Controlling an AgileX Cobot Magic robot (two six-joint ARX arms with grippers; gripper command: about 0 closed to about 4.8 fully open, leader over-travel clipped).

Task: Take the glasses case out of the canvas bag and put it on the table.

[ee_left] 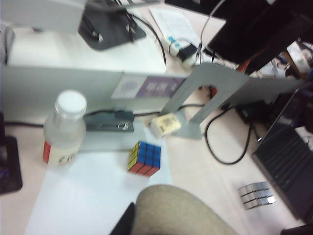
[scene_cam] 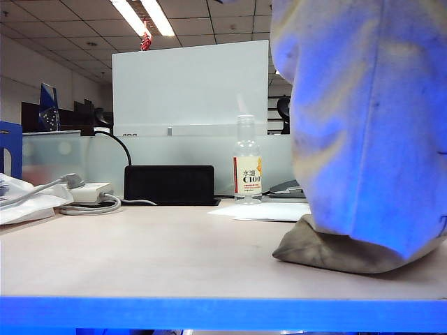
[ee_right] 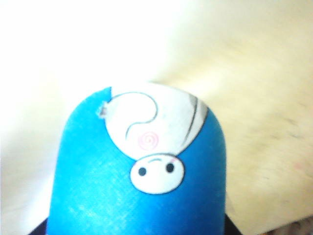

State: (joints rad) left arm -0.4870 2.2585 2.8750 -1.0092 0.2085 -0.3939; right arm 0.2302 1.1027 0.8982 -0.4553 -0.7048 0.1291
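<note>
Seen from the exterior view, the canvas bag (scene_cam: 363, 118) is hanging lifted at the right, filling that side from the top edge down, while its grey-beige bottom is slumping onto the table (scene_cam: 140, 258). Neither gripper is showing in this view. Behind the bag, a clear bottle (scene_cam: 247, 160) with a white and orange label is standing upright near a sheet of white paper (scene_cam: 262, 210). A black box (scene_cam: 170, 184) is sitting left of the bottle, and a white power adapter (scene_cam: 89, 192) with grey cable is lying further left, beside a white plastic bag (scene_cam: 21, 199) at the table's left edge.

Turning to the left wrist view, the camera is looking down over a rounded fold of the beige canvas bag (ee_left: 181, 213), which is covering the left gripper's fingertips. That gripper is closed, with the canvas bunched right at it; the contact itself is hidden by the cloth. Beyond it, a Rubik's cube (ee_left: 145, 158) is resting on the white paper (ee_left: 93, 196), the bottle (ee_left: 64, 128) is standing alongside, and a grey-black stapler (ee_left: 108, 120) is lying just behind them.

Finally, in the right wrist view, the blue glasses case (ee_right: 142, 171) with its white cartoon figure is projecting straight out from the camera against pale canvas. The right gripper's fingers are out of sight, so its jaw state cannot be told here.
</note>
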